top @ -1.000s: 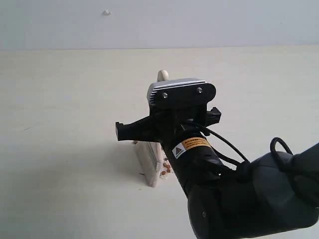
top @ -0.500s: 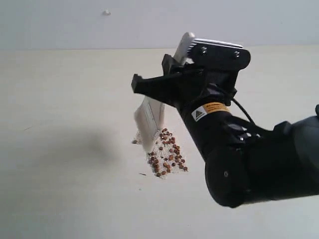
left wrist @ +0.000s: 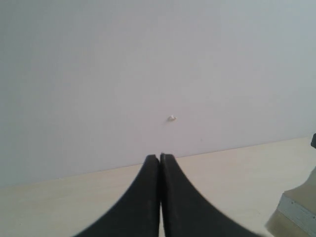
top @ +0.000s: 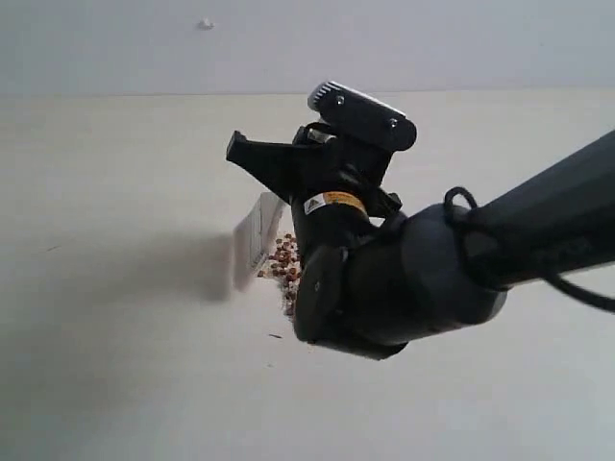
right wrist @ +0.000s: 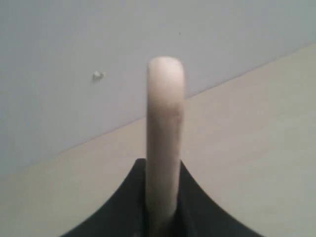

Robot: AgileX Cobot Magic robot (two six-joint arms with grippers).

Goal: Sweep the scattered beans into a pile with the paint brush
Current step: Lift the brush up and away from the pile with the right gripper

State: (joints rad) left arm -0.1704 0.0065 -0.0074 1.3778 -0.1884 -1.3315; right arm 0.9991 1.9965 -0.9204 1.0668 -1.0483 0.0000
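Observation:
My right gripper [right wrist: 163, 170] is shut on the pale wooden handle of the paint brush [right wrist: 165, 113], which stands up between the fingers. In the exterior view the dark right arm [top: 404, 279] fills the middle. The brush's off-white bristles [top: 252, 240] hang to the left of the arm, just above the table and blurred. Reddish-brown beans [top: 282, 257] with whitish crumbs lie in a pile right beside the bristles, and the arm hides part of it. My left gripper [left wrist: 159, 157] is shut on nothing, and the exterior view does not show it.
The pale table [top: 115, 317] runs back to a grey wall with a small white spot [top: 205, 23]. A pale slab with a silver edge [left wrist: 296, 212] shows at the rim of the left wrist view; I cannot tell what it is.
The right arm has swung left and turned, carrying the brush head leftward. The bean pile that showed openly half a second ago is now partly behind the arm.

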